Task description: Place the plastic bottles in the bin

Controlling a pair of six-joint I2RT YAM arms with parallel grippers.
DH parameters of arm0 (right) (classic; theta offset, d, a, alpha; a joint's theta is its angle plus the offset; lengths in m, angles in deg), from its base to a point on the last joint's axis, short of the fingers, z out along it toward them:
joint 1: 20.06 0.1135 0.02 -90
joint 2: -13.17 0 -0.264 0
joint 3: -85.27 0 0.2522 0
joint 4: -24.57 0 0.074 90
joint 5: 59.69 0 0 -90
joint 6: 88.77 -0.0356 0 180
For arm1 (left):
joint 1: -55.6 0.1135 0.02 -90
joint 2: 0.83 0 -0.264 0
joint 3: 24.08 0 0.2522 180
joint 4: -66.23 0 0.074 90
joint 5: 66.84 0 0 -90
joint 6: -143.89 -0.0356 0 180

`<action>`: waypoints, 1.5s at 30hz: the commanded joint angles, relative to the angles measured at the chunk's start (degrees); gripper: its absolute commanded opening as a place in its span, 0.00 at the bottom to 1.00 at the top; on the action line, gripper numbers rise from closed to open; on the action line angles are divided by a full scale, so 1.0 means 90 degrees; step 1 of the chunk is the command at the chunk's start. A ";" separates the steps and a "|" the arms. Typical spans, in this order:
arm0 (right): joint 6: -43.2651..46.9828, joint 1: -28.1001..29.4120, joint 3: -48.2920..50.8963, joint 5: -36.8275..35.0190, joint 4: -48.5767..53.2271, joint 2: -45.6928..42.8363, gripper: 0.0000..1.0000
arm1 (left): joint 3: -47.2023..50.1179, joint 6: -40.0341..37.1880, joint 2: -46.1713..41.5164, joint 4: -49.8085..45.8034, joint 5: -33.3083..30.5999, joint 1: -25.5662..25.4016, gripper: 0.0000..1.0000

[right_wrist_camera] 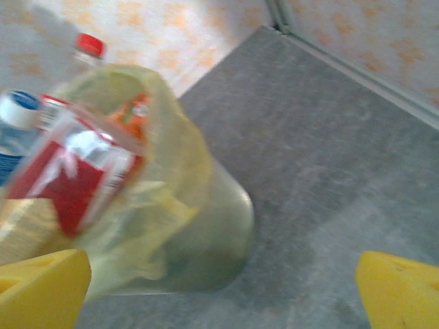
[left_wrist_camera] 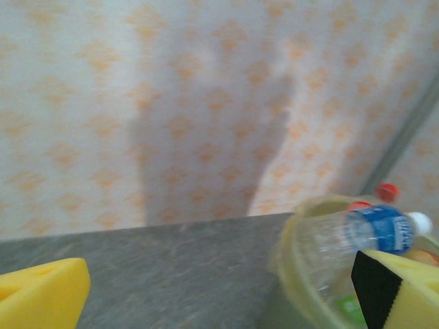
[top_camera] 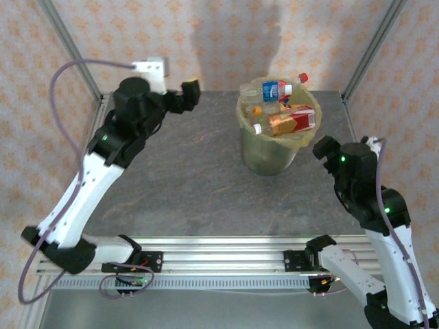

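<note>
The yellow-green bin (top_camera: pixel 269 152) stands at the back of the table, right of centre, heaped above its rim with several plastic bottles (top_camera: pixel 282 113). A blue-labelled bottle (left_wrist_camera: pixel 367 232) lies across the bin's rim (left_wrist_camera: pixel 296 271) in the left wrist view. A red-labelled bottle (right_wrist_camera: pixel 72 175) leans inside the bagged bin (right_wrist_camera: pixel 206 229) in the right wrist view. My left gripper (top_camera: pixel 189 92) hangs left of the bin, open and empty (left_wrist_camera: pixel 219 301). My right gripper (top_camera: pixel 322 147) sits just right of the bin, open with nothing between its yellow fingers (right_wrist_camera: pixel 401 288).
The dark grey tabletop (top_camera: pixel 185 178) stretches left of and in front of the bin. Metal frame posts (top_camera: pixel 374 48) stand at the back corners against a patterned wall. An aluminium rail (top_camera: pixel 219 257) runs along the near edge.
</note>
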 commanded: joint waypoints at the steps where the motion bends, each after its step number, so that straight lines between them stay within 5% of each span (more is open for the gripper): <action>1: -0.0198 -0.0032 0.0606 -0.0800 0.0374 -0.0309 0.99 | 0.1125 0.0575 -0.0922 0.0369 -0.1303 0.0130 1.00; 8: -0.0438 -0.0030 0.1737 -0.1810 0.0159 -0.0438 0.99 | 0.3136 0.1261 -0.2468 -0.0080 -0.2909 0.0285 1.00; 17: -0.0576 -0.0034 0.2758 -0.2801 -0.1009 -0.0420 0.99 | 0.4700 0.1628 -0.3258 -0.0453 -0.4576 0.0676 1.00; 32: 0.0677 -0.0058 0.4240 -0.3789 -0.3493 -0.0213 0.99 | 0.6278 0.1560 -0.2392 0.1296 -0.3925 0.1808 1.00; 45: 0.3773 -0.0182 0.6303 -0.2286 -0.8767 0.0266 0.99 | 0.8073 -0.0041 -0.2116 0.4940 -0.2755 0.2472 1.00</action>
